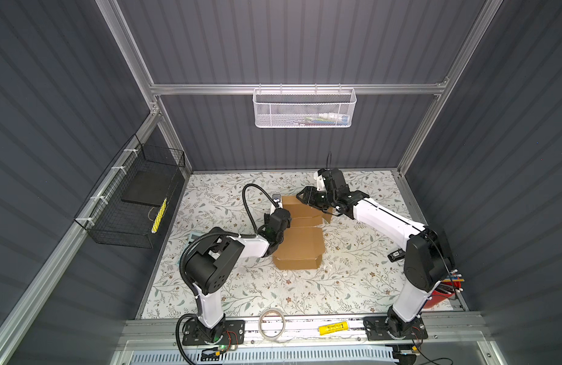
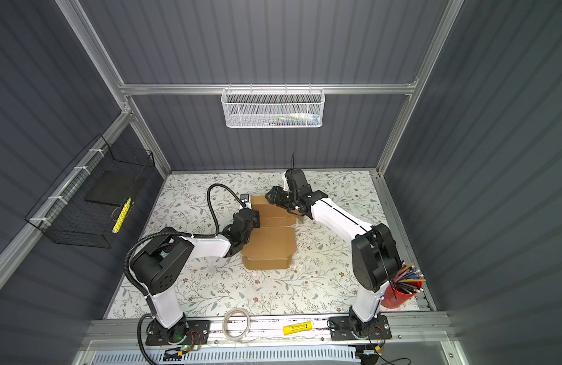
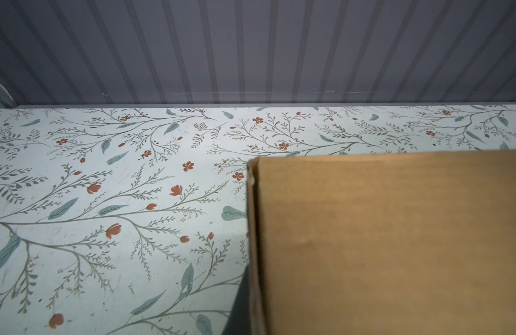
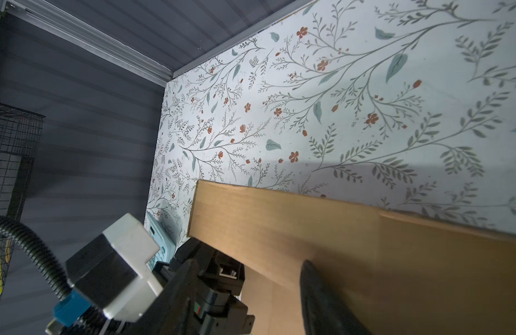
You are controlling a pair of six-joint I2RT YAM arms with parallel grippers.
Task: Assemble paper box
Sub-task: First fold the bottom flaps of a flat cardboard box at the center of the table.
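The paper box (image 1: 305,243) is brown cardboard in the middle of the floral table, partly folded, and shows in both top views (image 2: 270,243). Its near end has a low front wall, and its far panel (image 4: 280,220) is lifted at the back. My left gripper (image 1: 280,212) is at the box's left side, shut on the cardboard edge (image 3: 252,232); one dark finger (image 3: 237,307) shows beside that edge. My right gripper (image 1: 301,196) reaches over the far panel from the right, open. One of its fingers (image 4: 320,295) lies in front of the panel and the other shows too.
A white mesh basket (image 1: 303,107) hangs on the back rail and a black wire basket (image 1: 137,196) on the left wall. A tape roll (image 1: 273,324) and yellow label (image 1: 333,328) lie on the front rail. A red pencil cup (image 2: 399,297) stands at the front right.
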